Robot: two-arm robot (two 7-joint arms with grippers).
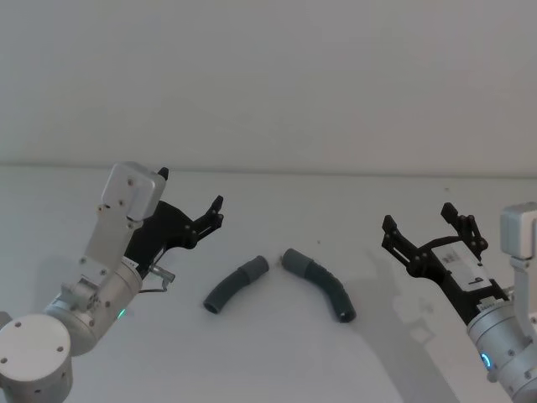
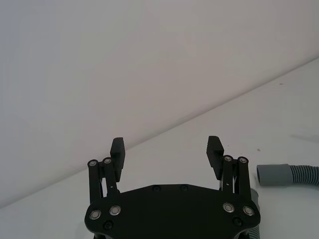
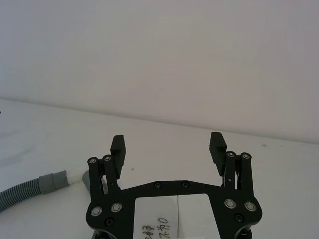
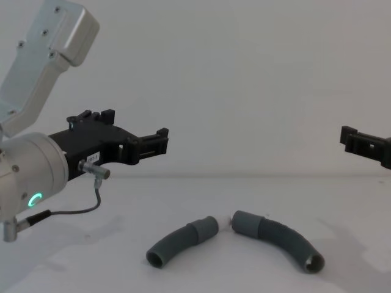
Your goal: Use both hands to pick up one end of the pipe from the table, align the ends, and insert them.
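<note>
White wall behind, plain white tabletop in front, and the two pipe pieces lie near its middle. The slimmer piece is on the robot's left and the ribbed piece on its right. They curve away from each other like a shallow arch. The whitish tip of the slimmer one points at the wider cuff of the ribbed one, close to it but not inserted.

The left end effector hangs above the tabletop, left of the pipe, spread wide and holding nothing. The right end effector is well off to the right, also wide open and empty.

Neither piece is grasped yet, and the risks lie in the grasp. Flat fingers closing on a curved hose may make it roll or pivot, which would swing its end off line. A grip on the cuffs themselves would block the insertion. A grip far back could let the flexible ends droop. Because the ends lie so close together, a descending finger could knock the neighbouring piece. If the axes are not matched, the tip would likely butt against the cuff's rim.
</note>
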